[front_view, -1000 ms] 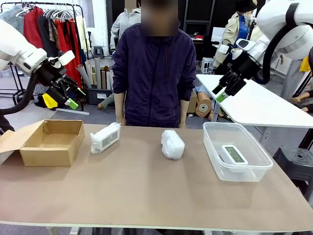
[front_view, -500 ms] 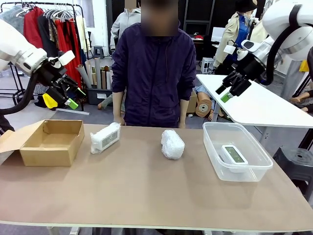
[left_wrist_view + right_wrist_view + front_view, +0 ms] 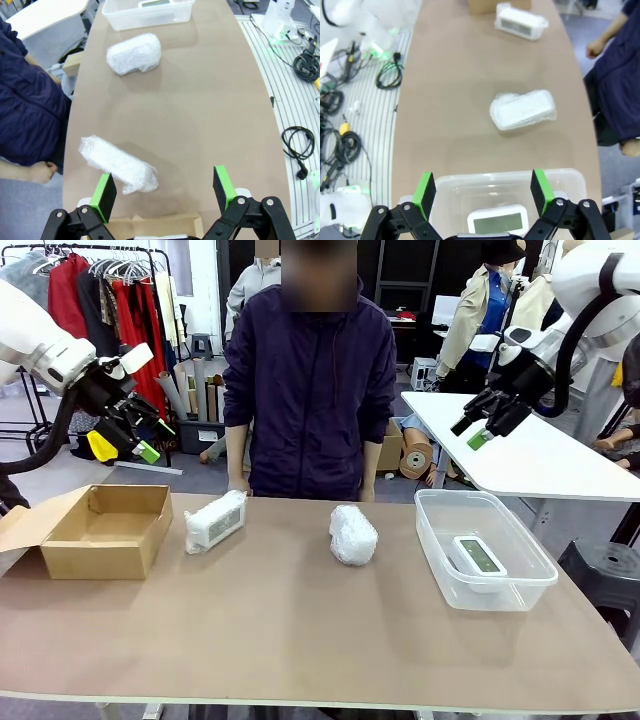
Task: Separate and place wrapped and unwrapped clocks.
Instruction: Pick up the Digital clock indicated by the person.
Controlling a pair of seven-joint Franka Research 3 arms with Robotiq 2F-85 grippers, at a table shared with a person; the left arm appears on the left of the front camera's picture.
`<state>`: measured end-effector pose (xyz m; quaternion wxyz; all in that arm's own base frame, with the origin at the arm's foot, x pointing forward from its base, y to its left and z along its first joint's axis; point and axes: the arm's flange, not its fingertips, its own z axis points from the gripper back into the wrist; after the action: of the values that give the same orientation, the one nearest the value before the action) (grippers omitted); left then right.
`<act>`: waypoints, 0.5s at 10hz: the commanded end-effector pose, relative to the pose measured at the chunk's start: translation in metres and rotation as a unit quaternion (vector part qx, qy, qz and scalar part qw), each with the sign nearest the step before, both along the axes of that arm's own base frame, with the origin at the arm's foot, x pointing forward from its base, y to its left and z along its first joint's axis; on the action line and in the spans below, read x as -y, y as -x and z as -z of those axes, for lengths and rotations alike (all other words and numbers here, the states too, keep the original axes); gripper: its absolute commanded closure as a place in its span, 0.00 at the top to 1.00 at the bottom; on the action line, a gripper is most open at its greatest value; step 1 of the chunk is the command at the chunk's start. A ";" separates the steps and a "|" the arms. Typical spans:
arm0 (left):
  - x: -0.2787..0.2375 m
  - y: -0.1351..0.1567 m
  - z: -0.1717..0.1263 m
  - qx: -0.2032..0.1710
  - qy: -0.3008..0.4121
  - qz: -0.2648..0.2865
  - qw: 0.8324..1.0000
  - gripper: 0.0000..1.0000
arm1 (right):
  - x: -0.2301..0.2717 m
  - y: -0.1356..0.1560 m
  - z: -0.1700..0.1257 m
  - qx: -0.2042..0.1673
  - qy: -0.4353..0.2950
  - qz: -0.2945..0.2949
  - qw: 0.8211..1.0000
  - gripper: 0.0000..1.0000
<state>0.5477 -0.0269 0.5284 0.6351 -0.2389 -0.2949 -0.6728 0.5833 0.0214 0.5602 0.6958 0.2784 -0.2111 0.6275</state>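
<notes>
Left claw (image 3: 155,438) and right claw (image 3: 472,433) hang released above the surface (image 3: 300,630)
Bare clock (image 3: 478,556) in tub (image 3: 440,502) at 3 o'clock; boxy bundle (image 3: 215,521) and round bundle (image 3: 353,534) toward 12; cardboard box (image 3: 105,545) at 9.

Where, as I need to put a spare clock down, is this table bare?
The wide near strip of the table, in front of the cardboard box, boxy bundle, rounded bundle and clear tub, is bare. Smaller gaps part those four along the crowded far half.
</notes>
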 end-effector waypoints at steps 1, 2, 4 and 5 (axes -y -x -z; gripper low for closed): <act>0.000 0.001 -0.001 0.003 -0.001 -0.002 1.000 1.00 | -0.007 0.004 -0.002 -0.001 0.011 -0.012 1.000 1.00; 0.000 0.001 -0.001 0.003 -0.001 -0.002 1.000 1.00 | -0.007 0.004 -0.002 -0.001 0.011 -0.012 1.000 1.00; 0.000 0.001 -0.001 0.003 -0.001 -0.002 1.000 1.00 | -0.007 0.004 -0.002 -0.001 0.011 -0.012 1.000 1.00; 0.000 0.001 -0.001 0.003 -0.001 -0.002 1.000 1.00 | -0.007 0.004 -0.002 -0.001 0.011 -0.012 1.000 1.00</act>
<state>0.5477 -0.0269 0.5284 0.6351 -0.2389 -0.2949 -0.6728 0.5820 0.0284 0.5602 0.6913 0.2798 -0.2062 0.6334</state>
